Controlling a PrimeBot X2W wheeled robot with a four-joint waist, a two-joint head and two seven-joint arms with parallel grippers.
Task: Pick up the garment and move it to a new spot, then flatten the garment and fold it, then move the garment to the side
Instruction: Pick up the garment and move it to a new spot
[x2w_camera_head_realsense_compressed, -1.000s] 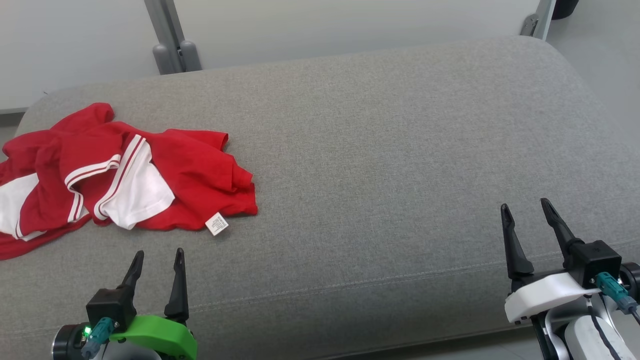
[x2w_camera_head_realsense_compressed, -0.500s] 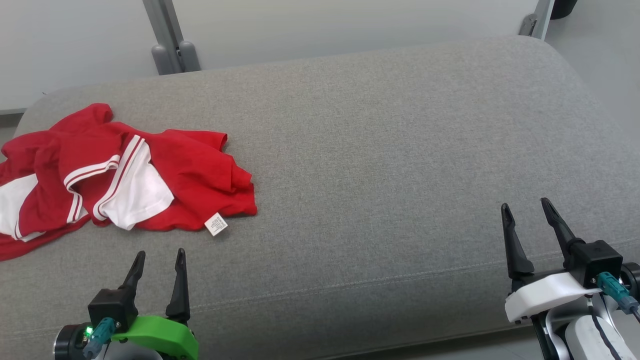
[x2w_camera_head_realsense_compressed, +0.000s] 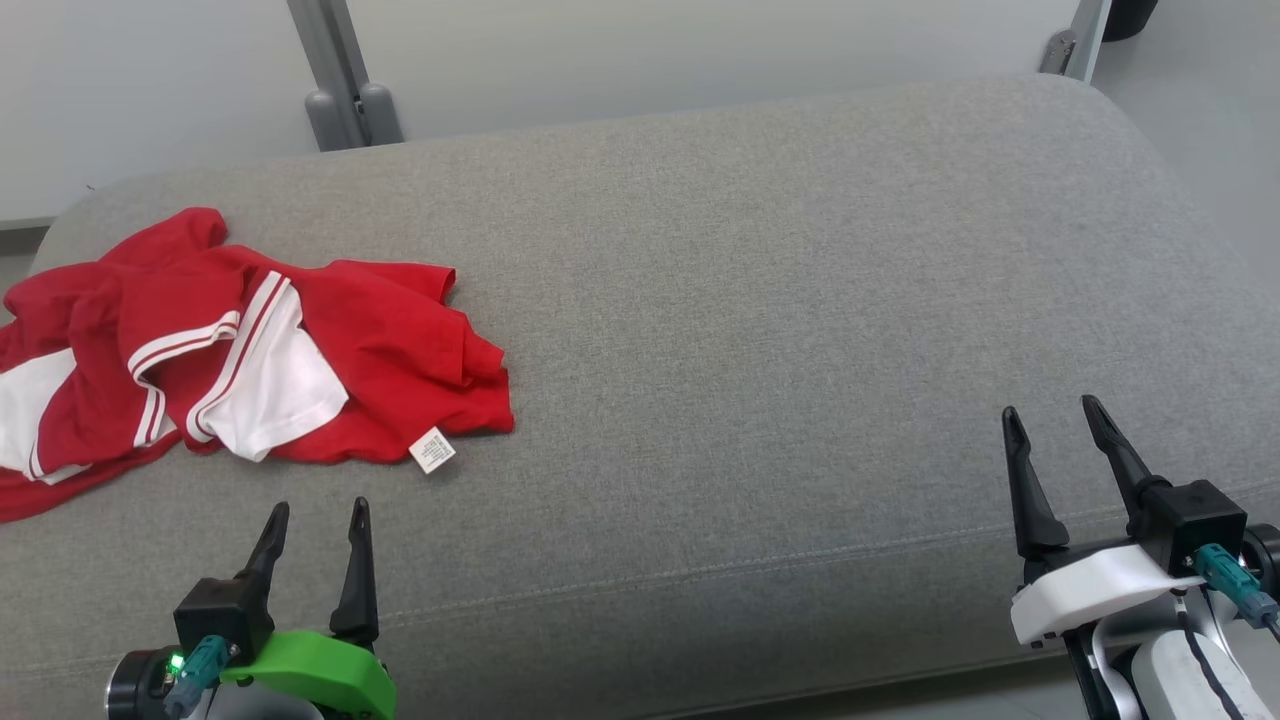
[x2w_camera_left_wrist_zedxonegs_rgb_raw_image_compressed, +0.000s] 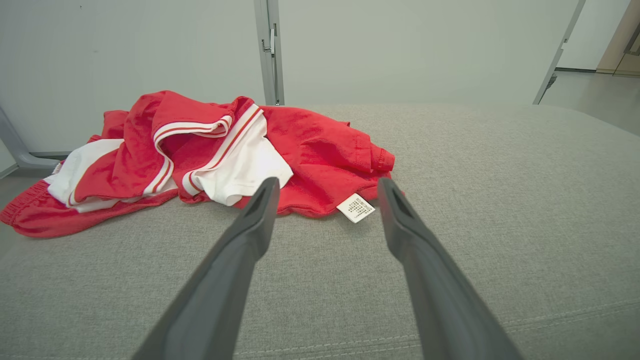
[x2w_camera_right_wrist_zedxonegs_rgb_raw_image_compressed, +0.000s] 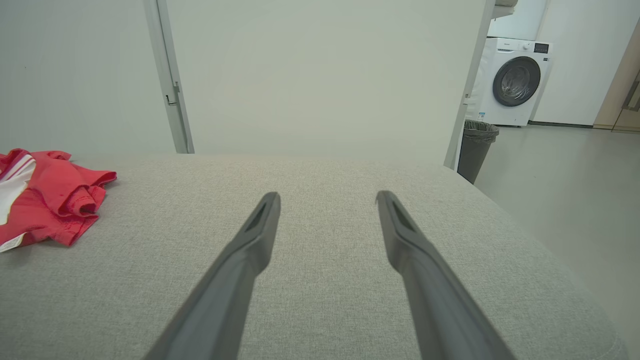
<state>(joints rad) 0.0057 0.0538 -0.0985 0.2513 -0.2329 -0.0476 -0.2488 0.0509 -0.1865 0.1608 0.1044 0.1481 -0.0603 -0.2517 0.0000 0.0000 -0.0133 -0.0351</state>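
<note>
Jaws: left gripper (x2w_camera_head_realsense_compressed: 319, 503) and right gripper (x2w_camera_head_realsense_compressed: 1048, 405) both spread wide, empty, above the cushion's near edge.
Cushion (x2w_camera_head_realsense_compressed: 760, 300): grey, carrying just the garment.
Garment (x2w_camera_head_realsense_compressed: 250, 350): red and white, crumpled at the left edge, untouched; pickup, flattening, folding, setting aside all remain.
Bin (x2w_camera_right_wrist_zedxonegs_rgb_raw_image_compressed: 477, 150): lined, past the far right corner; contents hidden.

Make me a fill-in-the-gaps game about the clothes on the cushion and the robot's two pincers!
1. The crumpled garment is white and ____.
2. It lies on the robot's ____ side of the grey cushion.
3. The left pincer and the right pincer hold nothing, and both are ____.

Missing words: red, left, open.
</note>
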